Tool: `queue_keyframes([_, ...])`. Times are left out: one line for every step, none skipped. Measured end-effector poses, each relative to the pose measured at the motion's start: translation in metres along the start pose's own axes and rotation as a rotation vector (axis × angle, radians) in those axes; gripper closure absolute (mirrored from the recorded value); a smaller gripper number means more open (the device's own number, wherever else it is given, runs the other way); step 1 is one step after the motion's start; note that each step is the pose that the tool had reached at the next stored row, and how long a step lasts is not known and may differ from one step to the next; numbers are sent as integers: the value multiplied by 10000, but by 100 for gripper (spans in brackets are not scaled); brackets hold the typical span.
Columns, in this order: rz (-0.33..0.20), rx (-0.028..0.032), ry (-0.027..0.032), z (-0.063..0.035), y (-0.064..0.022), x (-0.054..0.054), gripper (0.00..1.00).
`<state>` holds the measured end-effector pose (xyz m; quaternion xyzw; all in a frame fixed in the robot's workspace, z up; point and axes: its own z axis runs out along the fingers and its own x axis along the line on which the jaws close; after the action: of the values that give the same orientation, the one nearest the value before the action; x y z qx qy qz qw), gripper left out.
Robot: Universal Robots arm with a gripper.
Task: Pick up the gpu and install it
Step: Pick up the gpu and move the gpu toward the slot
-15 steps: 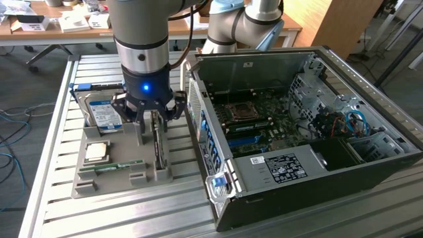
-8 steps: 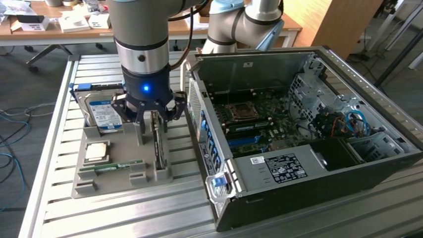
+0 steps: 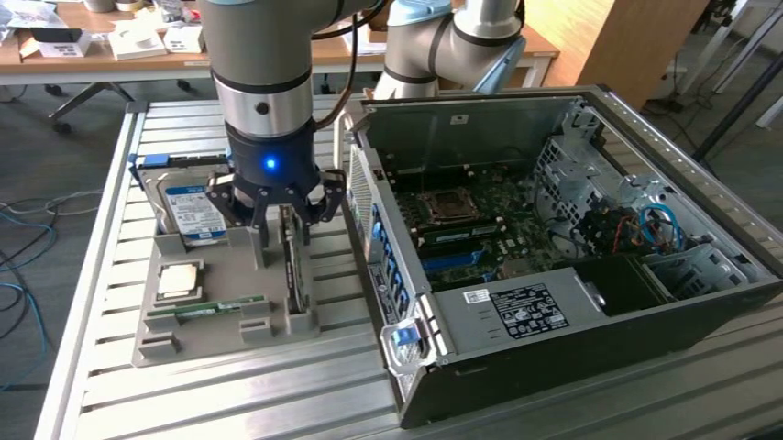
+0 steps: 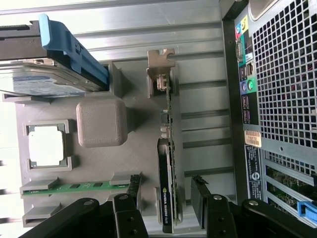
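Note:
The gpu [image 3: 293,268] is a thin dark card standing on edge in a slot of the grey holder tray [image 3: 220,337], left of the open computer case [image 3: 551,229] in the exterior view. My gripper [image 3: 284,218] hangs over the card's middle, open. In the wrist view the gpu [image 4: 166,148] runs edge-on between my two black fingers [image 4: 134,191], with a gap on each side of the card. The gripper [image 4: 166,194] straddles it without touching. Its fan face is hidden from both views.
The tray also holds a silver hard drive [image 3: 190,209] with a blue-white label, a square processor [image 3: 180,280] and a green memory stick [image 3: 208,307]. The case's perforated rear panel [image 4: 282,74] stands close beside the tray. Inside the case lies the motherboard [image 3: 471,229].

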<state>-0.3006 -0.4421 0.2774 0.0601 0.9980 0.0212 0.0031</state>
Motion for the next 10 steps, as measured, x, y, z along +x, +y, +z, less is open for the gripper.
queue_keyframes([0, 1, 1, 4, 0, 0, 47])
queue_keyframes([0, 3, 3, 9, -1, 0, 47])
queue_keyframes([0, 2, 1, 17, -1, 0, 47])
queue_keyframes([0, 2, 2, 25, -1, 0, 47])
queue_keyframes([0, 2, 2, 33, -2, 0, 47])
queue_keyframes([0, 2, 2, 42, -2, 0, 47])
queue_keyframes([0, 3, 3, 51, -3, 0, 47])
queue_keyframes([0, 3, 3, 60, -3, 1, 47])
queue_keyframes([0, 2, 2, 69, -3, 1, 47])
queue_keyframes([0, 4, 3, 78, -4, 1, 47])
